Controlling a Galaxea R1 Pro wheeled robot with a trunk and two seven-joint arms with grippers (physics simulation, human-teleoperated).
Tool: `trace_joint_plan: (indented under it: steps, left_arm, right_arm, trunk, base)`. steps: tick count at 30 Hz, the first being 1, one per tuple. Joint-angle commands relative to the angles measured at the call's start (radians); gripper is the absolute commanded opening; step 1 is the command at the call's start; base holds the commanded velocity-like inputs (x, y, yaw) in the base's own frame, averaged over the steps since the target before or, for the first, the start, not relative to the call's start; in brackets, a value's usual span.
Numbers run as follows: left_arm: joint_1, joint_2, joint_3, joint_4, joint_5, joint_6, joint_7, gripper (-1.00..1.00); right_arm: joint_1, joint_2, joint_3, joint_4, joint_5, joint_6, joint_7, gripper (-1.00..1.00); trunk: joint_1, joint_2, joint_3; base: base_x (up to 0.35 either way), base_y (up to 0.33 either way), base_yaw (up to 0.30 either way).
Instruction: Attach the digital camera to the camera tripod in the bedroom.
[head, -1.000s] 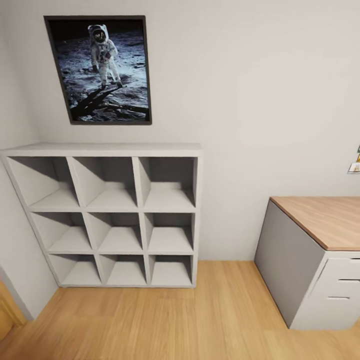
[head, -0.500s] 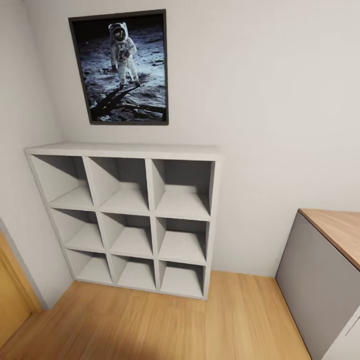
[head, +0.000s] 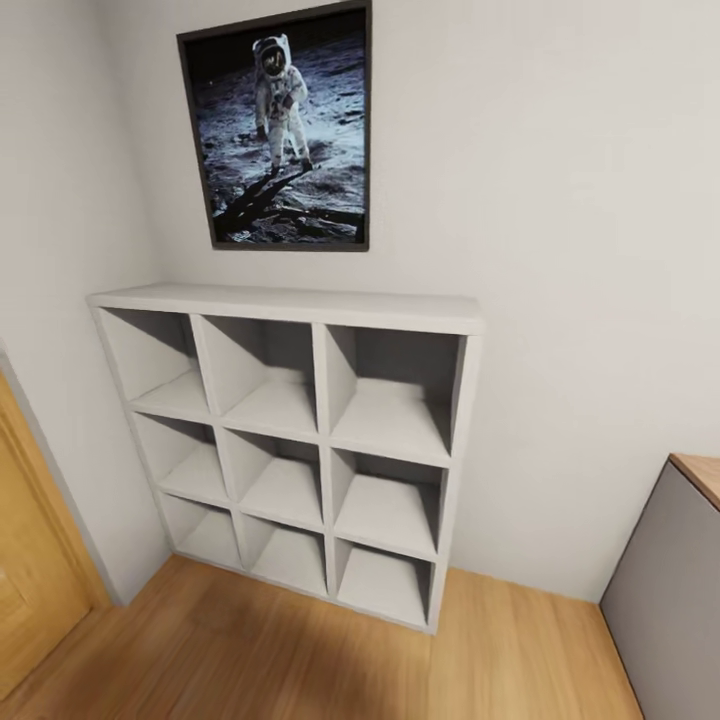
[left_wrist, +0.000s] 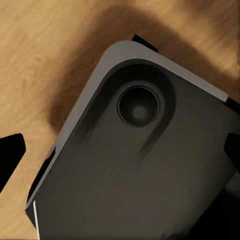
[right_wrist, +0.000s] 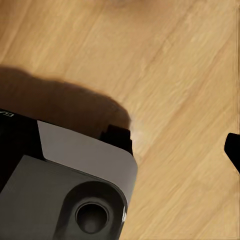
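Observation:
The digital camera and the camera tripod are out of view. The head view faces a pale grey wall and light wood floor (head: 300, 650) in a room corner. In the left wrist view, my left gripper (left_wrist: 120, 152) is open: a dark fingertip (left_wrist: 10, 157) sits at one edge and another fingertip (left_wrist: 233, 150) at the opposite edge, with nothing held. Beyond them are my own dark grey base (left_wrist: 140, 165) and the floor. In the right wrist view, my right gripper (right_wrist: 120, 147) shows one dark fingertip (right_wrist: 233, 148) far out at the edge over bare floor, holding nothing.
A grey nine-cube shelf (head: 290, 420) with bare compartments stands against the wall. An astronaut poster (head: 285, 130) hangs above it. A wooden door (head: 35, 590) is at the left and a grey desk side (head: 670, 590) at the right. My base (right_wrist: 70, 195) casts a shadow on the floor.
The whole head view has shifted: shelf and poster slid to the right and the desk nearly left the picture, while the door came in at the left. The camera turned left.

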Motion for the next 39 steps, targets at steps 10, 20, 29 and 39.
trace_joint_plan:
  steps: [10,20,29,39]
  left_arm:
    - [0.0,0.0,0.006,-0.001,-0.003,-0.001,0.002,1.0]
    - [0.0,0.001,0.006,-0.002,-0.003,-0.001,0.002,1.0]
    - [0.0,0.001,0.007,-0.002,-0.003,-0.001,0.002,1.0]
    - [0.0,0.0,0.005,-0.002,0.05,-0.001,0.002,1.0]
  right_arm:
    - [-0.001,0.0,0.001,0.001,0.005,0.002,0.003,1.0]
    - [-0.001,0.0,0.001,0.001,0.005,0.002,0.003,1.0]
    - [-0.001,0.0,0.001,0.001,0.005,0.003,0.003,1.0]
    - [-0.001,0.0,0.001,0.001,0.005,0.002,-0.006,1.0]
  trunk:
    - [0.0,0.0,-0.001]
    - [0.0,0.0,-0.001]
    - [0.0,0.0,-0.001]
    - [0.0,0.0,-0.001]
  base:
    - [0.234,-0.183,0.267]
    - [0.22,-0.175,0.267]
    - [0.021,-0.017,0.267]
    - [0.001,-0.001,0.267]
